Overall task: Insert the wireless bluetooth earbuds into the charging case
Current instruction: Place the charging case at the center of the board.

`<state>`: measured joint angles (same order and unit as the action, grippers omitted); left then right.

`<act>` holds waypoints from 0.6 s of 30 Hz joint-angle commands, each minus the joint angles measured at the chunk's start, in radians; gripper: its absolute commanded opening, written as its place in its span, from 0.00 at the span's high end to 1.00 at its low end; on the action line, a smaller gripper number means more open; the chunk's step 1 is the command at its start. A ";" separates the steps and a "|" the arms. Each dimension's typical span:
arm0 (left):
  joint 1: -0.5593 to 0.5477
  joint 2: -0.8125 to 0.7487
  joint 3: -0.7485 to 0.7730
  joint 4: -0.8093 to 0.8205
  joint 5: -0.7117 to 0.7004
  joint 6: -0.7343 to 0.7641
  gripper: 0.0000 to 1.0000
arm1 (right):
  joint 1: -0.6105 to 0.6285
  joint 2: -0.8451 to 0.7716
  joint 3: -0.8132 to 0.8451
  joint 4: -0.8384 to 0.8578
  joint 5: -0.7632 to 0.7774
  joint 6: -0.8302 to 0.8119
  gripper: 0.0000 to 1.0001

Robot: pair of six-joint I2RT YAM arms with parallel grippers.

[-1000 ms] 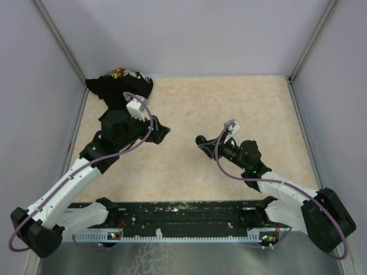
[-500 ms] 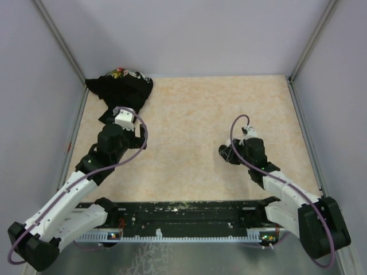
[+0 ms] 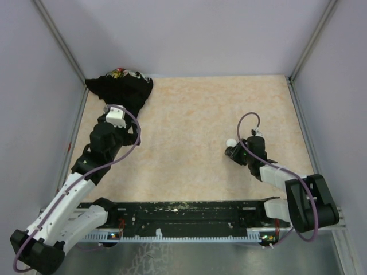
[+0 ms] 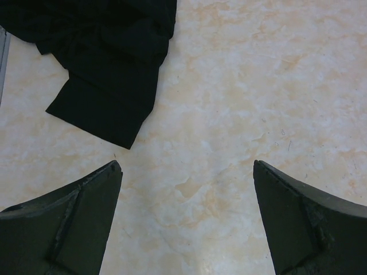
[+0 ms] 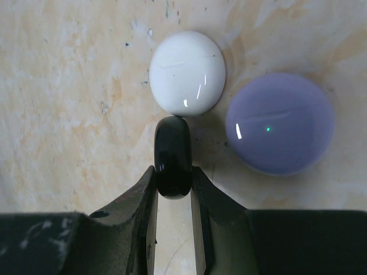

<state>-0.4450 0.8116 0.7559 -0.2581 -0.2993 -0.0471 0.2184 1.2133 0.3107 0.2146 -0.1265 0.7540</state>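
- The right arm's fingers (image 5: pixel 137 206) are clamped on a glossy black round disc (image 5: pixel 172 156). It stands on edge between them, with its long axis running straight ahead.
- No tiny bud-shaped earbuds show in any view, so which way they lie from either set of fingers cannot be told.
- The black disc's leading rim touches a glossy white round disc (image 5: pixel 187 72) lying flat just ahead of the fingertips.
- A glossy lavender round disc (image 5: pixel 279 122) lies flat ahead and to the right, just beside the white one.
- Any of the three may be a charging case, but no seam or opening shows.
- The white disc would block a push straight ahead.
- The left arm's fingers (image 4: pixel 86 195) are spread wide and empty over the beige marbled counter (image 4: pixel 241 86).
- A crumpled black cloth (image 4: pixel 109 69) lies ahead and to their left, well apart from the discs, so the right arm is the nearer one.
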 commanded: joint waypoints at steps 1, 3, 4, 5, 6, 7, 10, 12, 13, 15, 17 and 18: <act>0.040 -0.004 -0.008 0.035 0.050 -0.002 0.00 | -0.029 0.076 0.040 0.005 0.080 0.036 0.89; 0.059 0.003 -0.003 0.034 0.068 -0.005 0.00 | -0.040 0.093 0.056 0.005 0.091 0.045 0.77; 0.066 0.002 0.001 0.031 0.077 -0.011 0.00 | -0.042 0.096 0.072 -0.004 0.093 0.040 0.71; 0.073 -0.001 0.004 0.028 0.087 -0.016 0.00 | -0.042 0.095 0.085 -0.022 0.094 0.029 0.65; 0.079 -0.008 0.001 0.029 0.096 -0.021 0.00 | -0.042 0.090 0.090 -0.039 0.088 0.019 0.61; 0.086 -0.016 -0.007 0.035 0.103 -0.022 0.00 | -0.042 0.079 0.091 -0.051 0.077 0.012 0.56; 0.110 -0.032 -0.011 0.051 0.117 -0.029 0.00 | -0.043 0.023 0.064 -0.075 0.018 0.003 0.42; 0.121 -0.037 0.004 0.033 0.129 -0.044 0.00 | -0.043 -0.029 0.048 -0.098 -0.022 -0.002 0.35; 0.124 -0.046 0.012 0.018 0.132 -0.055 0.00 | -0.042 -0.055 0.044 -0.117 -0.043 -0.006 0.34; 0.124 -0.081 0.019 -0.004 0.131 -0.084 0.00 | -0.041 -0.123 0.031 -0.145 -0.060 -0.014 0.31; 0.124 -0.146 0.006 -0.004 0.135 -0.102 0.00 | -0.042 -0.206 0.025 -0.191 -0.066 -0.024 0.29; 0.124 -0.175 0.003 -0.012 0.144 -0.107 0.00 | -0.042 -0.254 0.027 -0.216 -0.081 -0.038 0.28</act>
<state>-0.3283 0.7452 0.7509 -0.2592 -0.1886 -0.1032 0.1844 1.1122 0.3386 0.0895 -0.1558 0.7589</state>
